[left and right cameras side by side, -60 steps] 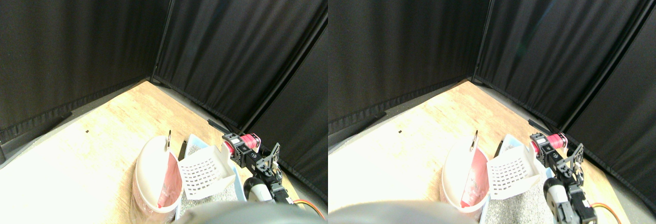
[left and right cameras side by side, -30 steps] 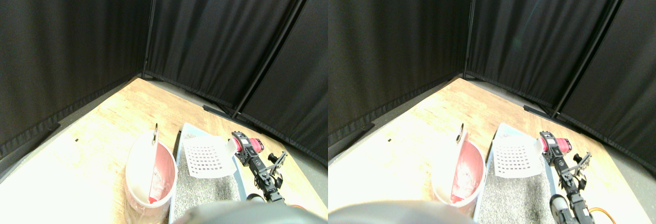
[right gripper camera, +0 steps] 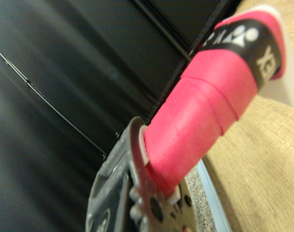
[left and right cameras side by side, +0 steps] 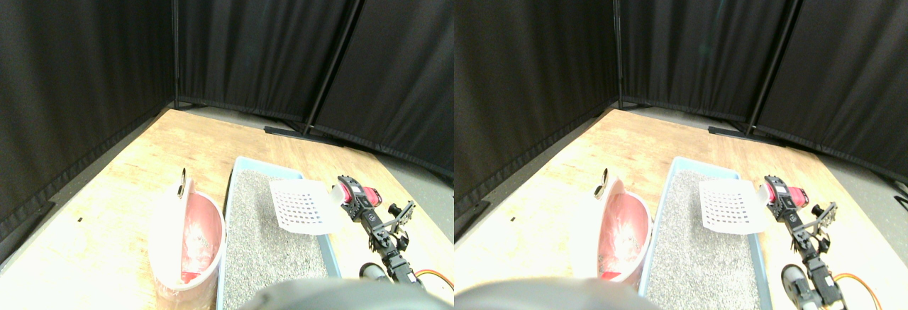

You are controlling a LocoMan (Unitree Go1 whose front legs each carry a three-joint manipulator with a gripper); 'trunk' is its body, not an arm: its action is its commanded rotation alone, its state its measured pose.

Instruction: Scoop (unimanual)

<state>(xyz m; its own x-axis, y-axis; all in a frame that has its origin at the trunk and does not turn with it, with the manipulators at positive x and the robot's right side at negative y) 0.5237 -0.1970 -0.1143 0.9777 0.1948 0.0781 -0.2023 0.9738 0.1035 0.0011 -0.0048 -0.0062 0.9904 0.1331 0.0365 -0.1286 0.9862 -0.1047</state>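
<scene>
The right pincer (left and right cameras side by side: 352,195) is seen closed around the pink tape-wrapped handle (left and right cameras side by side: 353,195) of a white perforated plastic scoop (left and right cameras side by side: 303,206). In the wrist view the same thick pink wrapped handle (right gripper camera: 200,111) runs out of the dark jaw frame, a black printed band and a white plastic end showing at its far tip; the wrap is laid in overlapping turns with a matte surface.

The scoop's flat, square-holed blade extends from the pincer toward the robot's left and is held above the near right edge of a pale blue rectangular plastic tray (left and right cameras side by side: 232,189). The tray is filled with fine grey granular litter (left and right cameras side by side: 266,232) of an even, sandy texture, which lies below and to the left of the pincer. The scoop's blade appears empty and roughly level.

Further to the left of the pincer, just beside the tray's long side, a white round plastic bin lined with a pink bag (left and right cameras side by side: 186,242) is stood upright, a swing lid tilted on edge across its mouth.

All of this rests on a light wood-grain floor (left and right cameras side by side: 135,175), which is enclosed by black pleated curtains (left and right cameras side by side: 248,33) on thin dark poles beyond the pincer.
</scene>
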